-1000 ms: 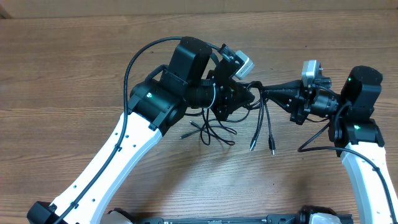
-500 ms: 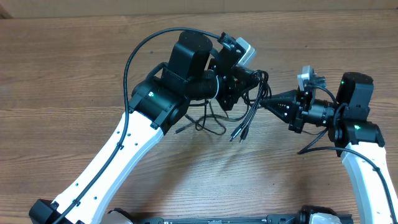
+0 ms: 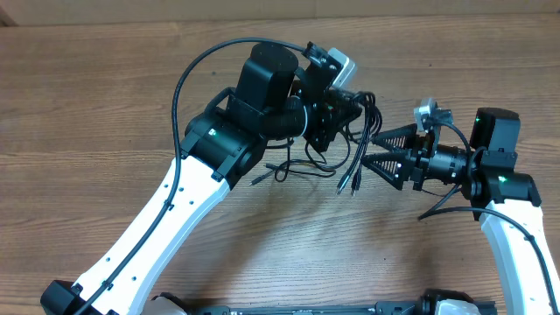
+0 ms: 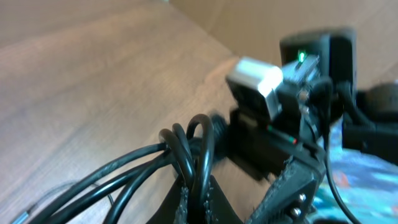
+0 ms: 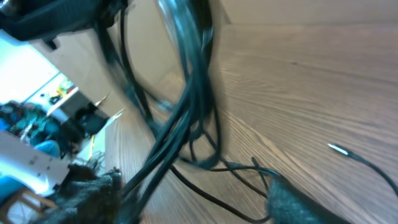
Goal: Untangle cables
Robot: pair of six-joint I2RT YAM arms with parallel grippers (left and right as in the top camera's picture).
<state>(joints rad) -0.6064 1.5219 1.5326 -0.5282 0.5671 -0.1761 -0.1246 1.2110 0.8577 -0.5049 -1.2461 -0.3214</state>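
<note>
So the left gripper [image 3: 346, 114] is pinching the cables [image 3: 359, 154], holding the bundle up over the table [image 3: 105, 87] with the plug ends dangling. The right gripper [image 3: 371, 149] is hovering just beside those strands, jaws spread, gripping nothing.

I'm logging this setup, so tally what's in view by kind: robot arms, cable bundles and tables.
White-and-black robot arms: 2, left and right
Thin black plug-ended cable bundle: 1
Brown wooden table: 1
Total: 4
</note>
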